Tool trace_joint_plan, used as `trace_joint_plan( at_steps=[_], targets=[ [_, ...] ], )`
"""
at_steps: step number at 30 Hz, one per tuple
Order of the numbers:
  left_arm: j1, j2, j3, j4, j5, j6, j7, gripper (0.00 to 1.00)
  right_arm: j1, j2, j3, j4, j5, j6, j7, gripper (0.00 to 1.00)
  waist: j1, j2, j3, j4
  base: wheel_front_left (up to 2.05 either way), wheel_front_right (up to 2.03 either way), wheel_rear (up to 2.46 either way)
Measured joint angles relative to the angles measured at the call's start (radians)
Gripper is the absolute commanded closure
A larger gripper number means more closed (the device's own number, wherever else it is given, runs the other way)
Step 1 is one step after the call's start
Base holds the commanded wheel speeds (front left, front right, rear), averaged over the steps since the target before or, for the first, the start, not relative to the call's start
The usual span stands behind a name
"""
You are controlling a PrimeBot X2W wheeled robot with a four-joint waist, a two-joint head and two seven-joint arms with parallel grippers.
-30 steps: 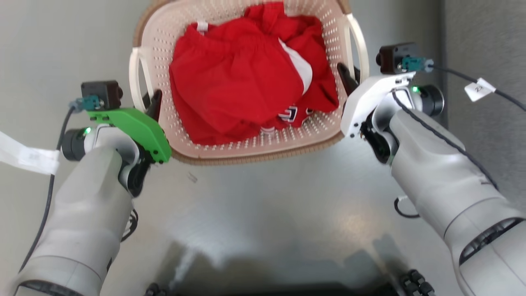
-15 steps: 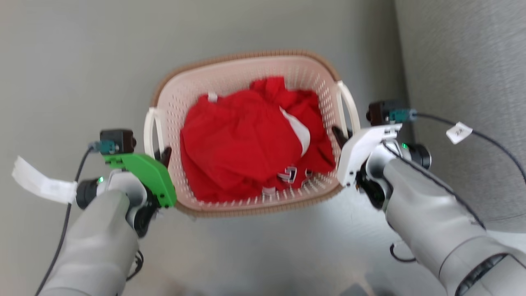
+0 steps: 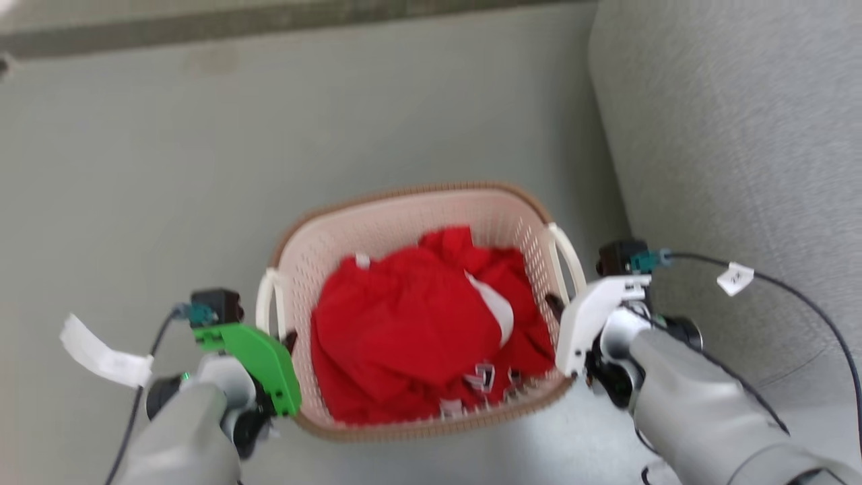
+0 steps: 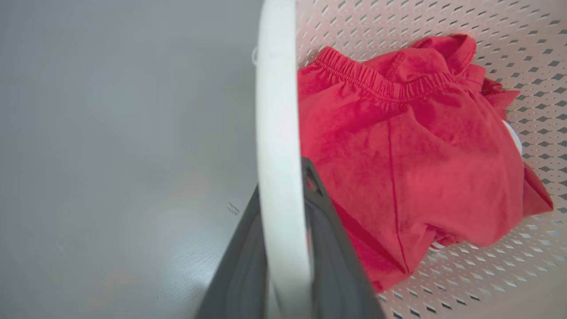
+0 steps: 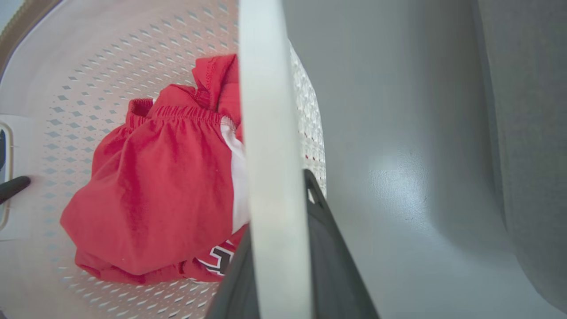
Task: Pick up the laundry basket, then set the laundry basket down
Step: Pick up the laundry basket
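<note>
Currently: left gripper (image 3: 290, 339) clenched on left loop handle (image 4: 277, 133) of the laundry basket (image 3: 390, 225); right gripper (image 3: 553, 304) clenched on right handle (image 5: 266, 133). Basket, holding red clothes (image 3: 411, 330), is between both arms over grey floor (image 3: 168, 168).

The right claw (image 5: 280, 190) is closed on the laundry basket (image 5: 88, 53) at its white loop handle (image 5: 268, 133), which runs up the middle with a dark finger (image 5: 328, 266) close against each side. Left of the handle is the basket's cream perforated inside, with the brown rim (image 5: 26, 20) at the far left corner. Red clothes (image 5: 155, 190) lie bunched on its bottom, showing an elastic waistband, a white patch (image 5: 237, 177) and dark lettering near the claw. At the basket's left wall, one dark finger of the left claw (image 5: 12, 188) pokes in. Right of the handle lies glossy grey floor (image 5: 398, 133), then a grey upholstered edge (image 5: 531, 133).
</note>
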Motion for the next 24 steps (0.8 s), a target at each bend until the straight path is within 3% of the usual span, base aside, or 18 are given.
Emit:
trace_joint_plan(
  at_steps=[11, 24],
  targets=[
    [0.074, -0.007, -0.015, 0.016, -0.019, 0.0, 0.063, 1.0, 0.084, 0.002, 0.026, 0.0, 0.048, -0.011, 0.063, 1.0, 0.0, 0.0, -0.158, -0.025, 0.0, 0.0, 0.0],
    [0.103, -0.007, -0.016, 0.022, -0.044, 0.0, 0.094, 1.0, 0.115, -0.002, 0.043, -0.017, 0.09, -0.028, 0.104, 1.0, 0.0, 0.0, -0.242, -0.041, 0.0, 0.0, 0.0]
  ],
)
